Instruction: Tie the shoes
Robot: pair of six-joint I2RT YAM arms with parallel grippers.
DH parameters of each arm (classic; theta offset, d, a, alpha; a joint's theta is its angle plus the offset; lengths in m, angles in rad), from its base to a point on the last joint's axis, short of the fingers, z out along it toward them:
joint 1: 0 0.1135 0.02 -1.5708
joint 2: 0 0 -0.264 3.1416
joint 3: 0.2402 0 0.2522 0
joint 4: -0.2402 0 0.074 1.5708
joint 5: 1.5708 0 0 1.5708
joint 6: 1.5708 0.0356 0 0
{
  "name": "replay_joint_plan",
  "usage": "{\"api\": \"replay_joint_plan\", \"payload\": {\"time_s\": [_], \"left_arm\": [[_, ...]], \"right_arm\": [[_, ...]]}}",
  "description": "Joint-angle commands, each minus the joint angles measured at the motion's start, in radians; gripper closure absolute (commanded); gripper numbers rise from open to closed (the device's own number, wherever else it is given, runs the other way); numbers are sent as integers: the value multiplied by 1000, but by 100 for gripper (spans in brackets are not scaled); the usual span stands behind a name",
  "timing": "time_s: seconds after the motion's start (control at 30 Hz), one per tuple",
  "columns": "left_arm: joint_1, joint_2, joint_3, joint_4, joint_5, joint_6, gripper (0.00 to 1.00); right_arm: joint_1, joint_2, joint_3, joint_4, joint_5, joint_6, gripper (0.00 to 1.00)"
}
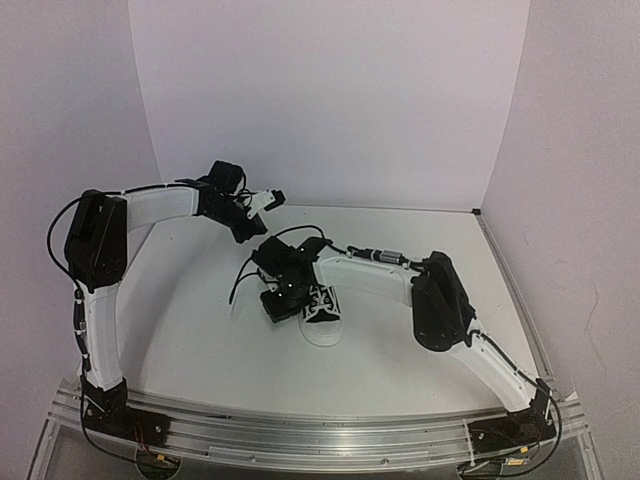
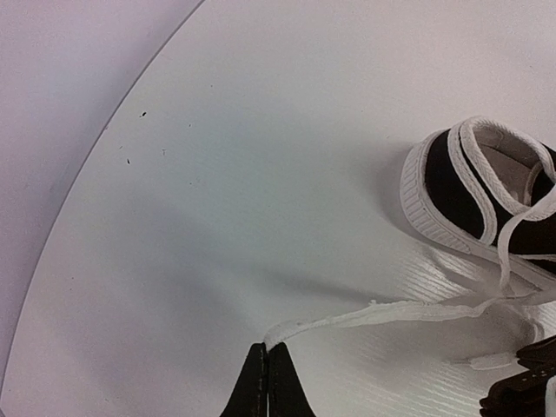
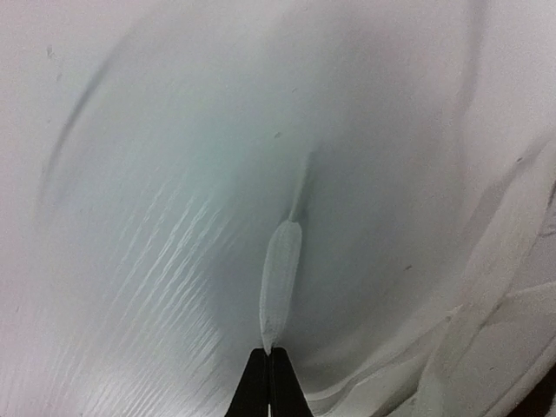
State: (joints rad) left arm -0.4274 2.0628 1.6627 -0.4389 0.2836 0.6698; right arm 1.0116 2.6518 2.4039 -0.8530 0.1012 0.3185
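The sneaker [image 1: 322, 312] sits near the middle of the table [image 1: 200, 340], toe toward 6 o'clock, its 9 o'clock side hidden under the right arm [image 1: 370, 272]. The left jaws, at the sneaker's 11 o'clock, are together, pinching the end of 1 lace [image 2: 391, 311]. The right jaws are clamped on a lace tip [image 3: 280, 278]; the rest there is too blurred to trace.

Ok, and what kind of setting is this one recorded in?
Probably a lab robot cell, not a home: left arm and right arm bolted to an aluminium rail, a white table, and blank white backdrop walls around one sneaker.
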Motion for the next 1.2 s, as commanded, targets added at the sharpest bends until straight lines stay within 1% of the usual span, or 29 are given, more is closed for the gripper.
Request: {"api": "replay_joint_plan", "payload": {"time_s": [0.0,0.07,0.2,0.33,0.37,0.57,0.77,0.87,0.9,0.93,0.97,1.0,1.07,1.13,1.17], "left_arm": [[-5,-56,10,-51,6,-2,100],[-6,-74,-25,-77,20,9,100],[-8,-125,-119,-107,33,14,100],[-17,-173,-206,-134,43,6,100],[-19,-186,-225,-137,47,1,100],[-39,-222,-303,-156,52,-9,100],[-67,-231,-359,-148,63,-20,100],[-80,-231,-374,-165,85,13,99],[-83,-230,-371,-175,95,21,95],[-86,-228,-365,-184,106,22,84],[-86,-228,-353,-189,121,16,71],[-86,-228,-337,-190,133,4,61],[-86,-225,-289,-182,153,-43,50],[-86,-215,-231,-179,189,-109,41],[-86,-203,-195,-180,207,-141,39]], "right_arm": [[14,-205,-162,106,-220,-63,100],[10,-277,-247,197,-272,-49,100],[-3,-369,-389,313,-362,16,100],[-31,-477,-606,550,-440,124,100],[-38,-503,-644,584,-442,146,100],[-59,-585,-791,633,-433,198,100],[-103,-678,-975,807,-414,316,100],[-118,-687,-1015,842,-402,353,100],[-120,-684,-1022,843,-397,363,100],[-123,-683,-1034,853,-389,378,100],[-128,-686,-1052,878,-376,396,100],[-135,-693,-1072,902,-362,414,100],[-147,-707,-1113,939,-340,443,100],[-153,-723,-1144,973,-328,449,100],[-153,-730,-1154,985,-323,450,100]]}}
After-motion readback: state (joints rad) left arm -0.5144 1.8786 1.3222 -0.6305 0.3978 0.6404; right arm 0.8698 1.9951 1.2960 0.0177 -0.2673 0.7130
